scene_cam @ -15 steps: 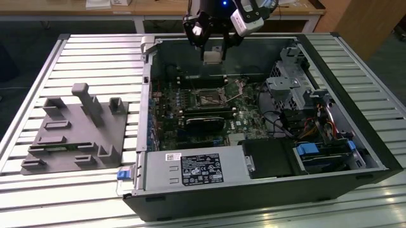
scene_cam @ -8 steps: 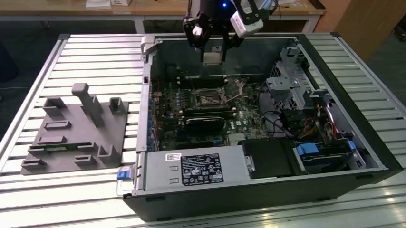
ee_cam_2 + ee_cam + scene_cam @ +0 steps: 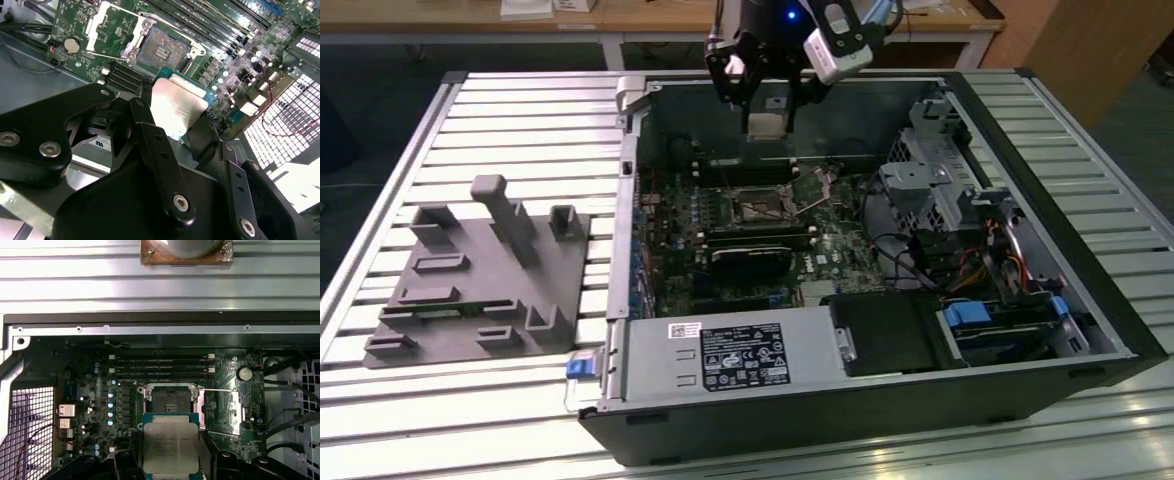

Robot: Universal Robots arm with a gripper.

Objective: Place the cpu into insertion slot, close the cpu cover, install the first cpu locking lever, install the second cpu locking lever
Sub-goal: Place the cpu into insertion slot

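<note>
While hovering over the board (image 3: 85,390) on the placing step, clamps cpu (image 3: 170,447) by its edges in clenched jaws, apart from the bare slot (image 3: 170,402). Finds cover (image 3: 232,412) flipped open beside that slot. Likely calls for squaring cpu to slot, then lowering level. Shows a flat silvery top, faint print, green rim.

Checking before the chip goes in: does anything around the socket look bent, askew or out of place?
Nothing stands out. The insertion slot lies open and bare, the cpu cover is swung aside beside it, and the gripper holds the cpu clear of the board.
</note>
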